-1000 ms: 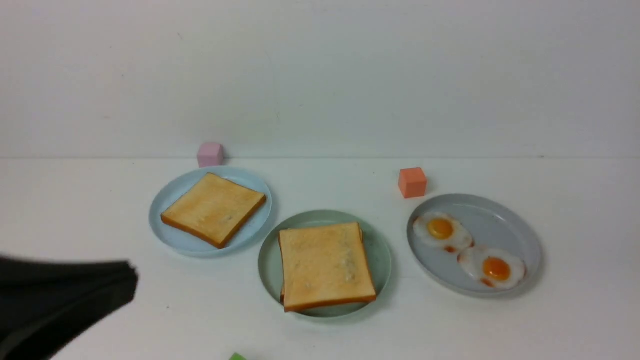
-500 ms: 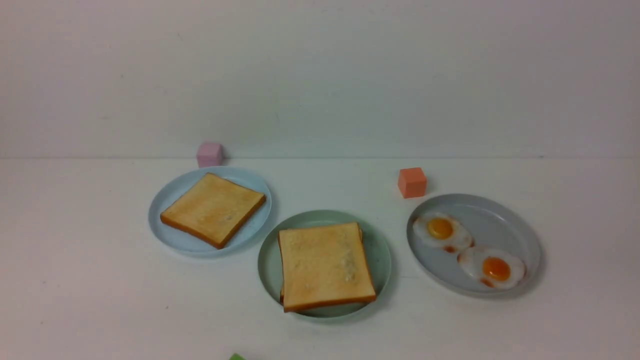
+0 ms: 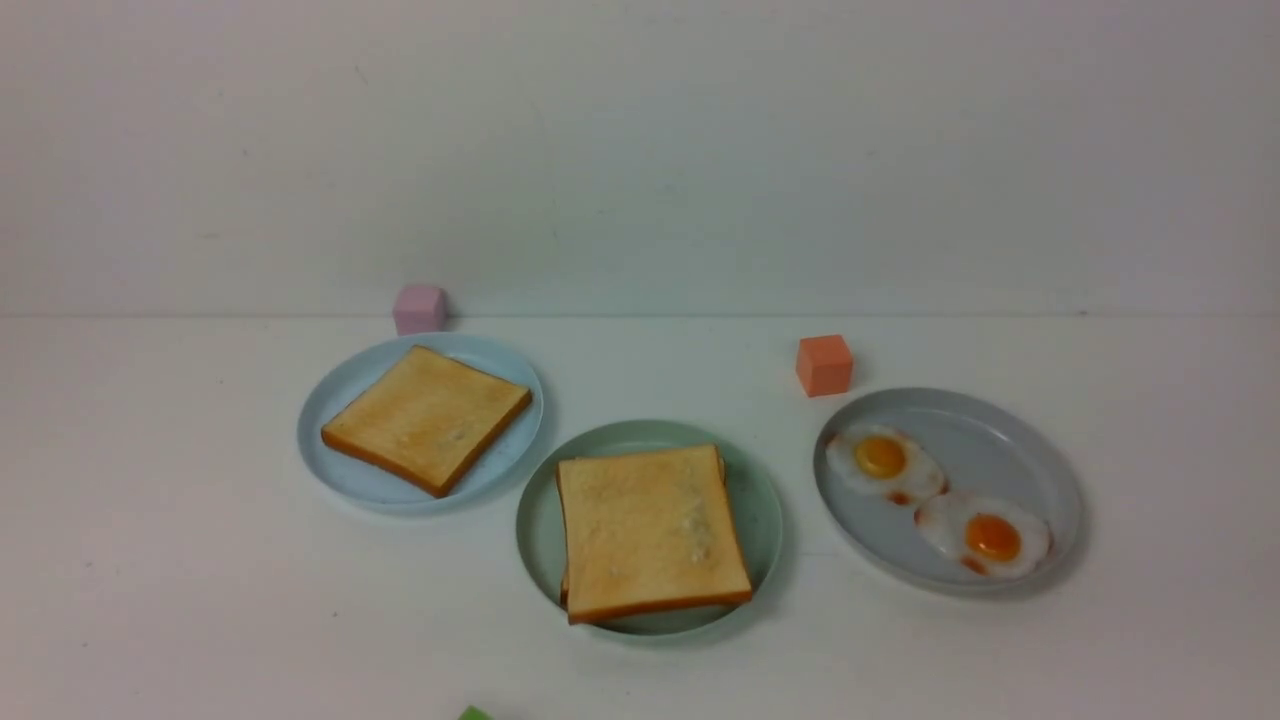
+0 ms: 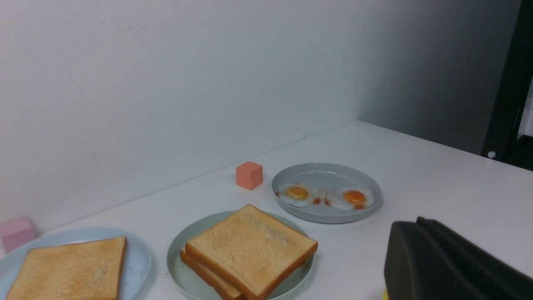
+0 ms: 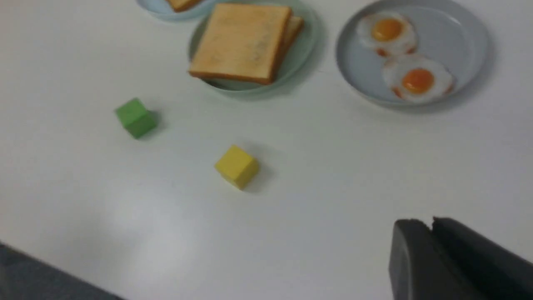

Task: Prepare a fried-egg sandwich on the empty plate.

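Note:
The empty plate (image 3: 535, 530), pale mint green, stands in the middle of the table. On it lies the fried-egg sandwich (image 3: 650, 530), seen as two toast slices stacked, the lower one peeking out at the far right corner. Its filling is hidden. The sandwich (image 4: 250, 243) also shows in the left wrist view, beyond my left gripper (image 4: 418, 223), which is shut and empty. My right gripper (image 5: 431, 223) hangs over bare table nearer than the plates, jaws together with only a notch at the tips, holding nothing. Neither gripper shows in the front view.
A light blue plate (image 3: 320, 440) at the left holds one toast slice (image 3: 425, 418). A grey plate (image 3: 990, 420) at the right holds two fried eggs (image 3: 882, 460). Pink cube (image 3: 419, 308) and orange cube (image 3: 825, 365) sit behind; green cube (image 5: 135, 117) and yellow cube (image 5: 236, 166) nearer.
The dark left arm that filled the front view's lower left corner a second ago has drawn back out of that view. Plates, toast and eggs have not moved.

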You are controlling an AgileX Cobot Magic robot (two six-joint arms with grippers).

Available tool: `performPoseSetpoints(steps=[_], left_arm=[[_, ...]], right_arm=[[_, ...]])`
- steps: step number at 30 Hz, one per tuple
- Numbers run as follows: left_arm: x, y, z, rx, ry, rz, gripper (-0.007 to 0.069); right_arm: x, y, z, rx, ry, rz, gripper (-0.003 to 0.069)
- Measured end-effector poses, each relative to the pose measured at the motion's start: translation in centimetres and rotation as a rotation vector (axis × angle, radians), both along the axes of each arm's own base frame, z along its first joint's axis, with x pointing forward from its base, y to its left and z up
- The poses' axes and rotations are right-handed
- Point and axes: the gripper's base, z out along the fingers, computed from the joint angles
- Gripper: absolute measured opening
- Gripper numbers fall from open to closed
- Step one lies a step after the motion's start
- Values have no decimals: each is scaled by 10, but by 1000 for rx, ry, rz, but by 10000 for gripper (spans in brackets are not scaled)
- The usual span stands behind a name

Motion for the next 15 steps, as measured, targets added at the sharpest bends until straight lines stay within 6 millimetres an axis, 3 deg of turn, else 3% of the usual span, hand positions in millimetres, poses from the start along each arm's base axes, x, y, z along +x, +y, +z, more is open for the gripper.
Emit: performPoseSetpoints(steps=[2, 4, 9, 11, 13, 15], left_arm=[[0, 0, 0, -1, -1, 0, -13], [0, 0, 0, -1, -1, 0, -13], [0, 0, 0, -1, -1, 0, -13], [0, 0, 0, -1, -1, 0, -13], [0, 0, 0, -1, -1, 0, -13], [0, 0, 0, -1, -1, 0, -13]], right_arm=[[-1, -4, -15, -9, -25, -65, 55], [-1, -5, -30, 4, -165, -120, 0], [18, -4, -87, -28, -458, -230, -13], [26, -5, -124, -34, -489, -267, -13], [29, -5, -146, -40, -470, -277, -13], [33, -5, -186, -15, -422, -306, -13]])
